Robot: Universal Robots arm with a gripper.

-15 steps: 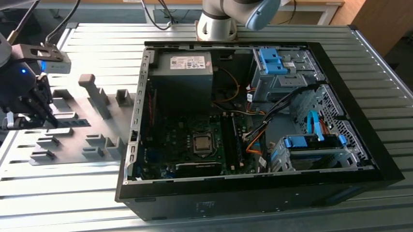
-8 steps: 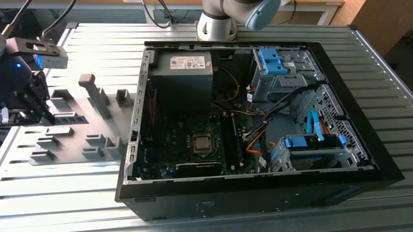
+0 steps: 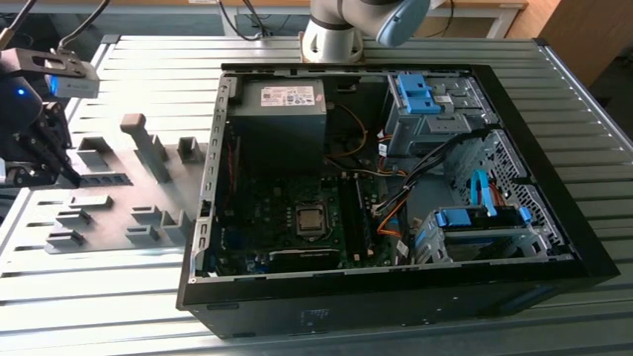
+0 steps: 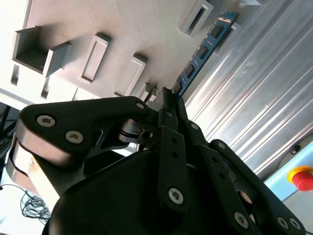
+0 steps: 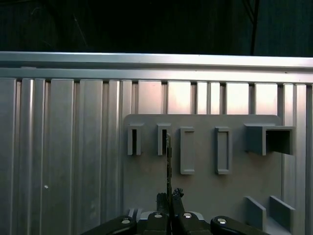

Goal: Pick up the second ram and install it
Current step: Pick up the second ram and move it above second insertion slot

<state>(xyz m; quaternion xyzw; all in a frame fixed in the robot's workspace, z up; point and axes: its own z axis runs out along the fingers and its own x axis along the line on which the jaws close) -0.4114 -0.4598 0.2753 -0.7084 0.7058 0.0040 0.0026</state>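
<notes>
The gripper (image 4: 169, 94) is pinched on one end of the second ram (image 4: 203, 49), a blue stick reaching out over the grey holder plate (image 4: 146, 29) near the plate's edge, where the ribbed table (image 4: 254, 98) begins. Slotted holder blocks (image 5: 187, 171) stand just beside it. The first wrist view shows it edge-on, a thin line; whether its far end sits in a slot is unclear. In the exterior view it sticks out from the arm's black fingertips, well apart from the open computer case (image 3: 396, 304).

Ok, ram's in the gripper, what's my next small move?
Probably a short straight lift: the gripper is shut on the second ram over the grey holder tray, whose blocks stand close beside it, far from the open case.
</notes>
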